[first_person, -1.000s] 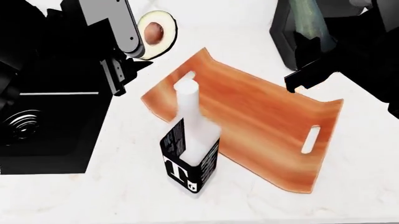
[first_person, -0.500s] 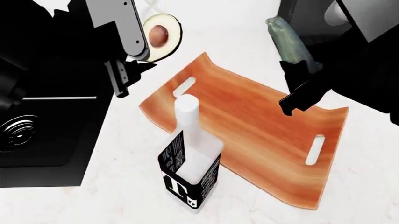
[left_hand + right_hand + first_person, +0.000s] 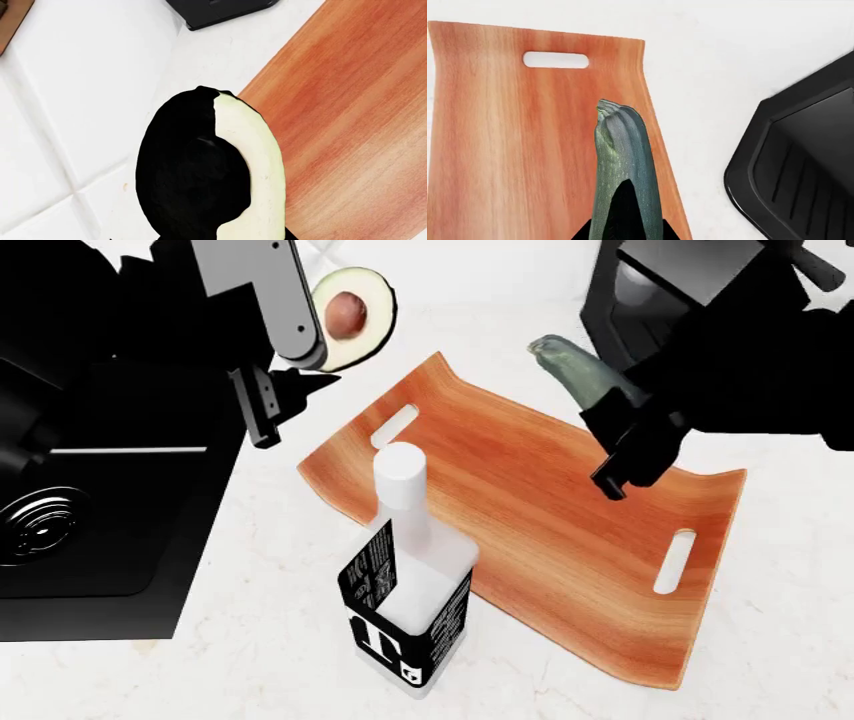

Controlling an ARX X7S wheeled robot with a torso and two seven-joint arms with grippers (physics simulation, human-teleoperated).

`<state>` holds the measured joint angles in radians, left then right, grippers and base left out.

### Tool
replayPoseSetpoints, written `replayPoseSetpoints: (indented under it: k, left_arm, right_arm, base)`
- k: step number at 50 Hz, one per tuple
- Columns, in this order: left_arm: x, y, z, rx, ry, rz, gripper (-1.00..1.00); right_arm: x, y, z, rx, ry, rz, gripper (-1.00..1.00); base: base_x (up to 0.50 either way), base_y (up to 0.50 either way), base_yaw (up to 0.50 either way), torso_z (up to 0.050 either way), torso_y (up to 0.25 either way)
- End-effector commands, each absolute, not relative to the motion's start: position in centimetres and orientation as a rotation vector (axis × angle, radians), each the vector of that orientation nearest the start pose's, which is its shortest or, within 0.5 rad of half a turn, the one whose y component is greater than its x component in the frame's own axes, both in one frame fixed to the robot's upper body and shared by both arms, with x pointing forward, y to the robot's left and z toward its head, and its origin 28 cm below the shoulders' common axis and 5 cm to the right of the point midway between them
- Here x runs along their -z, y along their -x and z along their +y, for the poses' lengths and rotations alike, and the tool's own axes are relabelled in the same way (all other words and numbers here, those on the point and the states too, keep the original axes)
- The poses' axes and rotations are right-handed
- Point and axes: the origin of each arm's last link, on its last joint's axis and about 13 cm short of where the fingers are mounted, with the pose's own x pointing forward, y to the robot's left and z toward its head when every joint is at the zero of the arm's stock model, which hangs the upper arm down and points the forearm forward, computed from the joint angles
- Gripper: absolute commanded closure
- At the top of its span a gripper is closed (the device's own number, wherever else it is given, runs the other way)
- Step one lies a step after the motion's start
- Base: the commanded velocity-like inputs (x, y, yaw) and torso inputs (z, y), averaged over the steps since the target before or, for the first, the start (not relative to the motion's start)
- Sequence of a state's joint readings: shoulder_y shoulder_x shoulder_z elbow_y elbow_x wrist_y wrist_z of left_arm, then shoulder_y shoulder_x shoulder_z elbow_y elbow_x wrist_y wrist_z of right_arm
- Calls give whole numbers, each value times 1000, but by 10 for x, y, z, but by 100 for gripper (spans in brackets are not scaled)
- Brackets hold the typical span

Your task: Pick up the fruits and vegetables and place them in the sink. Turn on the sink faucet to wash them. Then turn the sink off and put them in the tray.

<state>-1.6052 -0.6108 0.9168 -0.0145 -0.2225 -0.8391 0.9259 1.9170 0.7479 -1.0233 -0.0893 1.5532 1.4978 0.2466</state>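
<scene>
Avocado (image 3: 350,315) and zucchini (image 3: 571,368) are both off the counter (image 3: 267,640), each carried by one arm. The avocado half hangs at about eleven o'clock from the tray (image 3: 534,500), just past its far corner; the left gripper (image 3: 274,400) seems to be clenched on it, though the jaws themselves are hidden behind the fruit in the left wrist view. The zucchini is clamped at its rear end by the right gripper (image 3: 627,455), its free tip pointing out over the tray's one o'clock edge.

My guess is this is the step of carrying both to the sink, though I can't tell from here whether the washing has been done. To do it well, I'd bring the zucchini down lengthwise in the sink so it lies flat and doesn't roll. The avocado should come in toward the sink's middle and be let go low. The bottle (image 3: 407,585) stands at the tray's seven o'clock edge, so the left arm ought to keep clear of it.

The avocado shows pale green flesh, a brown pit and near-black skin. The zucchini is long, ribbed, dark green with a paler stem end.
</scene>
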Motion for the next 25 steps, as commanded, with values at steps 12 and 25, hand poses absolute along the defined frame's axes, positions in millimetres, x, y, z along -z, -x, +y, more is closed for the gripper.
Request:
replayPoseSetpoints:
  k: [12, 25]
  left_arm:
    - [-388, -332, 265, 776, -991, 109, 100]
    - [-386, -334, 265, 777, -988, 113, 100]
  right_arm:
    - [-384, -275, -144, -489, 746, 664, 100]
    - [-379, -283, -143, -503, 767, 716, 100]
  base:
    - [0, 0, 0, 0, 0]
    - [0, 0, 0, 1, 1]
